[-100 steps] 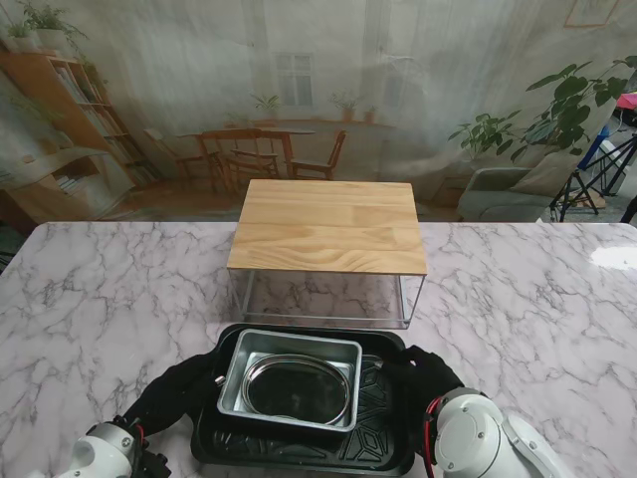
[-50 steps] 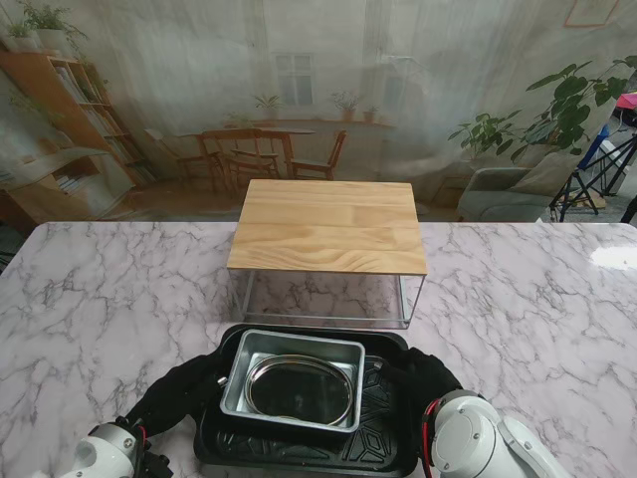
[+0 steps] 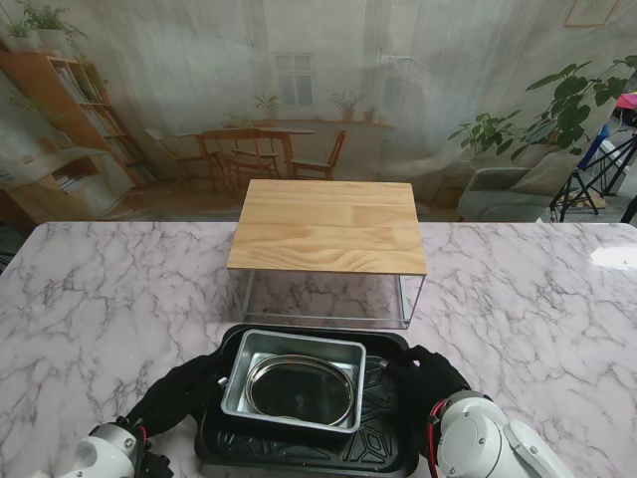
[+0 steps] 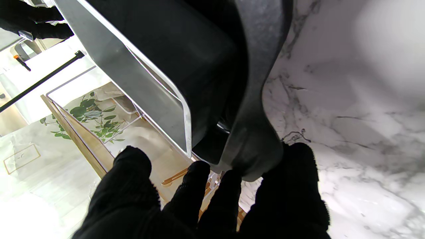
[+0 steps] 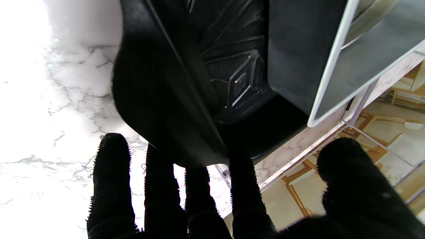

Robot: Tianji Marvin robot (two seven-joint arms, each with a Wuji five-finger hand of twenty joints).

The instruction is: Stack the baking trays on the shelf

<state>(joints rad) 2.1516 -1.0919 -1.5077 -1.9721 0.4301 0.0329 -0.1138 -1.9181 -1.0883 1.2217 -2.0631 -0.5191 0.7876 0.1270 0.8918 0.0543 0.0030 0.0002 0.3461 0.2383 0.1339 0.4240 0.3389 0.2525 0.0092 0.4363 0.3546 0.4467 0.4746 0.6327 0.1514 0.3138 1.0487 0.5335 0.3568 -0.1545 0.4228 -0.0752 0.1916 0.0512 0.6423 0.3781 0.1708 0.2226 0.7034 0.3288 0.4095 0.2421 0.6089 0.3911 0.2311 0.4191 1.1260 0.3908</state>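
Observation:
A black baking tray (image 3: 383, 423) lies just in front of the shelf, with a silver rectangular tray (image 3: 237, 383) inside it and an oval metal tray (image 3: 299, 390) nested in that. My left hand (image 3: 184, 383) grips the black tray's left side and my right hand (image 3: 430, 370) its right side. In the left wrist view my left hand (image 4: 199, 199) has its fingers against the black tray's corner (image 4: 259, 99), beside the silver tray (image 4: 132, 76). In the right wrist view my right hand (image 5: 199, 205) has fingers and thumb either side of the black rim (image 5: 159, 99), near the silver tray (image 5: 298, 49).
The shelf (image 3: 328, 224) has a bare wooden top on a thin metal frame with open space beneath. It stands on the marble table (image 3: 109, 299) just beyond the trays. A printed room backdrop closes off the far side.
The tray stack has shifted slightly to the right, together with both hands. The grip looks unchanged.

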